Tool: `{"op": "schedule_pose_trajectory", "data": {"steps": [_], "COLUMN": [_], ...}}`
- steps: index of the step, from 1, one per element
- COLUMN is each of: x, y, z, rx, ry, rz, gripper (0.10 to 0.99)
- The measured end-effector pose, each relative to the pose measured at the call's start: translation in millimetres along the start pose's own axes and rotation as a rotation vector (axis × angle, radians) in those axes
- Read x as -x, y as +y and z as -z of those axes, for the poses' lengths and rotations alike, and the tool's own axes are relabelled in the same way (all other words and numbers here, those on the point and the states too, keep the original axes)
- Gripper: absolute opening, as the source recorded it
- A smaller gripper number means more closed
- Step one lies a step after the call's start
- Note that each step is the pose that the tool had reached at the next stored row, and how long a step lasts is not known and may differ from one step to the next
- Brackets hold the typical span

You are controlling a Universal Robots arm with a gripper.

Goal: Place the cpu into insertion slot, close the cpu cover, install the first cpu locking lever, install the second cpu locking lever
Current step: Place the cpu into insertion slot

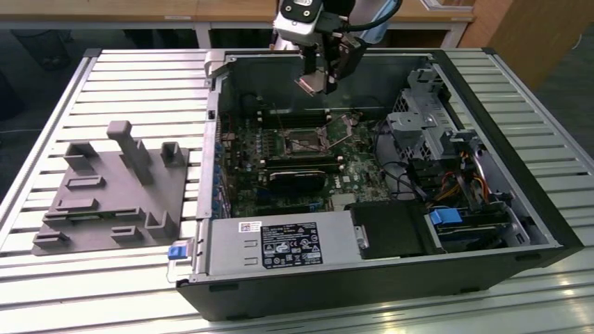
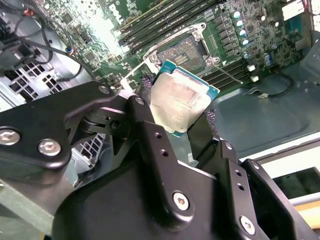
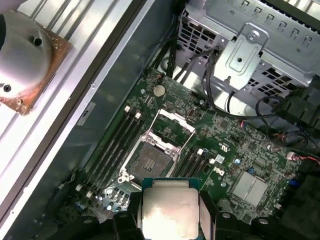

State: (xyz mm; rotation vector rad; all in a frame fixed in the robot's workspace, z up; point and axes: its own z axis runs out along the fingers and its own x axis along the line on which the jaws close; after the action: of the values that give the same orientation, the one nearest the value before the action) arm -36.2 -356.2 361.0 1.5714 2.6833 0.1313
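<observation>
I have tool [image 2: 177, 115] clamped on cpu [image 3: 170, 210], hanging above open case [image 1: 371, 289], well clear of slot [image 3: 150, 161]. Slot empty, cover [image 3: 173, 129] flipped up. Nothing seated yet; I judge all four steps left.

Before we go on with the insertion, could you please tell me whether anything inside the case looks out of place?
Nothing stands out. The claw holds the cpu above the board; the insertion slot lies bare and its cpu cover stands open, with no loose or damaged parts showing.
</observation>
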Motion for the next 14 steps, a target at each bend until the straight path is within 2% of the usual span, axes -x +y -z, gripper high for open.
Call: {"op": "schedule_pose_trajectory", "data": {"steps": [14], "x": [0.1], "y": [-0.4], "z": [-4.1], "rx": [0.001], "ry": [-0.0069], "rz": [-0.081], "gripper": [0.541]}}
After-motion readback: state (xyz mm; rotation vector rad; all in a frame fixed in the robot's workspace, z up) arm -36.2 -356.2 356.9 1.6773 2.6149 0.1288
